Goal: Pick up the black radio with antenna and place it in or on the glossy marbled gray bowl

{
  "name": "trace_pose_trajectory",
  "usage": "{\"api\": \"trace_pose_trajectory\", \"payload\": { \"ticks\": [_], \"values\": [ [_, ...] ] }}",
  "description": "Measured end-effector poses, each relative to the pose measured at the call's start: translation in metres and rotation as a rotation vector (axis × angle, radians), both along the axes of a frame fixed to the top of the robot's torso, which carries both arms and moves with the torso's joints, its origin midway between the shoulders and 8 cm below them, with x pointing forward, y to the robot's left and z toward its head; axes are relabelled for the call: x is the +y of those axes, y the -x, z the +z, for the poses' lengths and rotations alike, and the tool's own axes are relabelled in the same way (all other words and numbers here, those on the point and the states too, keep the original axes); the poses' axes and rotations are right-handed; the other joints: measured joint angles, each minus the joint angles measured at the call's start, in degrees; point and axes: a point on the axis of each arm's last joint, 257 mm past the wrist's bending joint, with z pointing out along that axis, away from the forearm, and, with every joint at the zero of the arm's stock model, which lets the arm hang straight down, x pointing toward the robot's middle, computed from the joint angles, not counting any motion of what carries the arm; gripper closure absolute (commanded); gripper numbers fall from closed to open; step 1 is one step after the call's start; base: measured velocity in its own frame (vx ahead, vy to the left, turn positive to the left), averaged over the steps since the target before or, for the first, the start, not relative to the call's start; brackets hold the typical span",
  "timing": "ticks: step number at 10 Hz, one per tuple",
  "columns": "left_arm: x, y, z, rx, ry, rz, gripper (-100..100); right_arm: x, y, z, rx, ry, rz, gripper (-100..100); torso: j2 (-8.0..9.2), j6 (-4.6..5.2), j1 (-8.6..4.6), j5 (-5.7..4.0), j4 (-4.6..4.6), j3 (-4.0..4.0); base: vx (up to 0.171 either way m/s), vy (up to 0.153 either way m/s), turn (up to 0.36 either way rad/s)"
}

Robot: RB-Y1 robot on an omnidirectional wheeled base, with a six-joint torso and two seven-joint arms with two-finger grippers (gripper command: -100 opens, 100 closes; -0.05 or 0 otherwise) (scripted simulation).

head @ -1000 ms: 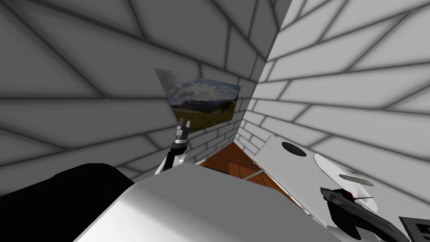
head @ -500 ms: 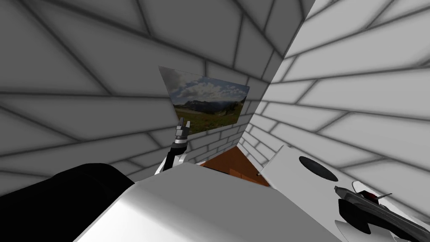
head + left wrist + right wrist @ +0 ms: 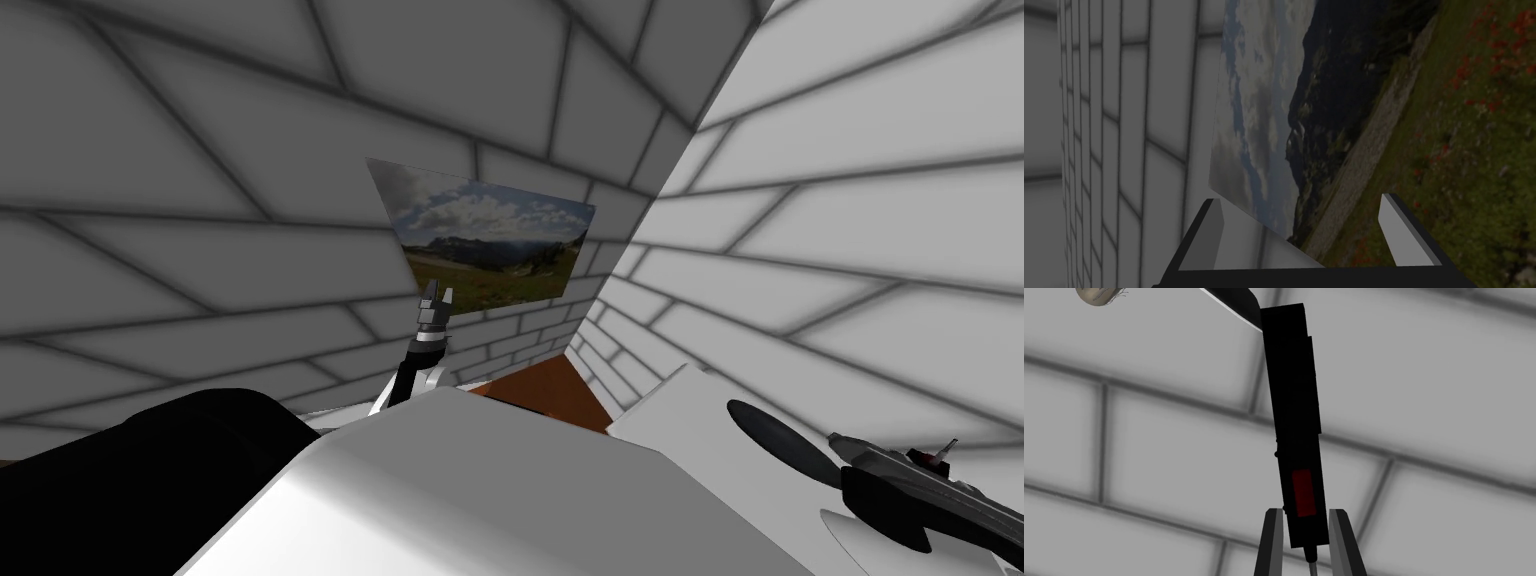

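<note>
1. Left gripper: raised with its fingers pointing up, at the left of the head view. The jaws stand wide apart and hold nothing.

2. White flat-topped table: at the right of the head view. It carries the shallow, glossy dark grey bowl.

3. Black slab-shaped radio: long and narrow, with a dull red rectangular panel near the gripped end and small knobs along one edge. A thin rod projects from the gripped end, between the fingers. In the head view the radio is held in the air to the right of the bowl, near it. In the right wrist view the bowl's dark rim shows at the radio's far end. Contact between the two cannot be determined.

4. Right gripper: jaws narrow, with both fingers pressed against the radio's sides.
</note>
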Motion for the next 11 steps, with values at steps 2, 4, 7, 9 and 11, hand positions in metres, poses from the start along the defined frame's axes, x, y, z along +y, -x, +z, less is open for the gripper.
{"api": "trace_pose_trajectory", "payload": {
  "ticks": [2, 4, 7, 9, 11],
  "values": [
    [0.000, 0.000, 0.000, 0.000, 0.000, 0.000, 0, -0.005, -0.005, 0.014, -0.032, 0.008, 0.001, -100, 0.17, 0.13, 0.51, -0.02, 0.02, 0.09, 0.018, -0.052, 0.023],
    [0.000, 0.000, 0.000, 0.000, 0.000, 0.000, 0, -0.005, -0.005, 0.014, -0.032, 0.008, 0.002, -100, 0.34, 0.15, 0.88, 0.08, 0.06, 0.19, 0.002, -0.004, 0.001],
    [0.000, 0.000, 0.000, 0.000, 0.000, 0.000, 0, -0.005, -0.005, 0.014, -0.032, 0.008, 0.002, 0, 0.38, 0.15, 0.94, 0.10, 0.07, 0.22, 0.000, 0.000, 0.000],
    [0.000, 0.000, 0.000, 0.000, 0.000, 0.000, 0, -0.006, -0.006, 0.022, -0.038, 0.012, -0.001, -100, 0.46, 0.14, 0.97, 0.12, 0.09, 0.26, -0.030, 0.013, 0.021],
    [0.000, 0.000, 0.000, 0.000, 0.001, 0.000, 0, -0.011, -0.003, 0.035, -0.043, 0.016, -0.009, -100, 0.51, 0.16, 1.02, 0.13, 0.10, 0.29, -0.033, 0.017, 0.013]
  ]
}}
